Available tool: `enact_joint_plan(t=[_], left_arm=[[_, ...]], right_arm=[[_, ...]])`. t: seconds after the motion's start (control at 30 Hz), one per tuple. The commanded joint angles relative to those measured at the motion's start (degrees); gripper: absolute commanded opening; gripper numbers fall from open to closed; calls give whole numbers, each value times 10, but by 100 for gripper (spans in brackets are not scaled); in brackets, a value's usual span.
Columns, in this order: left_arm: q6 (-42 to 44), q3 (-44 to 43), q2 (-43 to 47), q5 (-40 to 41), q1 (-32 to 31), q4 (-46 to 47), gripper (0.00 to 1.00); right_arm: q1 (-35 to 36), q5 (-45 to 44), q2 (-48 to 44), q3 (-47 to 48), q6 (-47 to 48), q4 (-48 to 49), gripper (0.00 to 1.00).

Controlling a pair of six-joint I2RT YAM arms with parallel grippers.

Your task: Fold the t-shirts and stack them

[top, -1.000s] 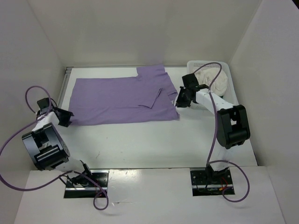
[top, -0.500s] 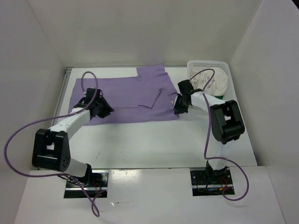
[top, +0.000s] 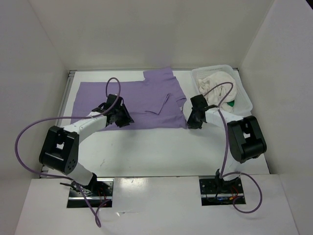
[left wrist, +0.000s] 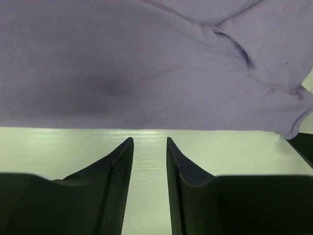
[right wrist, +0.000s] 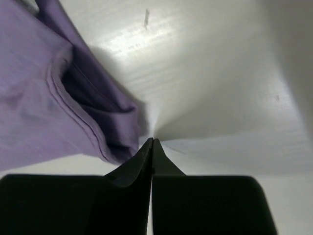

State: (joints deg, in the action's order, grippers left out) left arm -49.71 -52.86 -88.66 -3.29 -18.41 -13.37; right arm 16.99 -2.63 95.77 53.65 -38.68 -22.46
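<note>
White arms (top: pixel 88 123), black joints (top: pixel 58 149), purple cables (top: pixel 107 90) (looping); black tapered tool fingers (left wrist: pixel 115 181).

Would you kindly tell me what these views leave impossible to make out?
Green shirt: top view, mostly buried under the cream shirt in the basket.
Right hand: right wrist view, its shut fingertips hide whether they catch the lavender shirt corner.
Left hand: whether its open fingertips touch the table; too small in top view, unclear in left wrist view.

Bright, even overhead light leaves the top view sharp, with soft shadows on the counter (top: pixel 146 147). Up close, the left gripper (left wrist: pixel 149 139) blurs to black. Glare streaks the right wrist view beside the lavender shirt (right wrist: pixel 29 98).
</note>
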Motion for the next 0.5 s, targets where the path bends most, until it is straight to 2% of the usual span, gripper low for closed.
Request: enact_joint_plan(t=[0.0, 0.07, 0.13, 0.27, 0.4, 0.47], left_arm=[[15, 6, 43, -17, 0, -5, 40], [21, 17, 69, -22, 0, -20, 39], [28, 23, 75, -29, -5, -20, 36], [49, -21, 38, -35, -22, -20, 34], [54, -80, -19, -54, -42, -9, 34], [60, -104, -45, -54, -42, -3, 34]], right_arm=[[3, 3, -36, -38, -35, -96, 1], [3, 3, -48, -28, -35, -101, 1], [3, 13, -65, -10, -35, -108, 7], [3, 14, -73, 75, -16, -131, 26], [3, 19, -59, 152, 8, -140, 34], [3, 52, -31, 179, 20, -118, 33]])
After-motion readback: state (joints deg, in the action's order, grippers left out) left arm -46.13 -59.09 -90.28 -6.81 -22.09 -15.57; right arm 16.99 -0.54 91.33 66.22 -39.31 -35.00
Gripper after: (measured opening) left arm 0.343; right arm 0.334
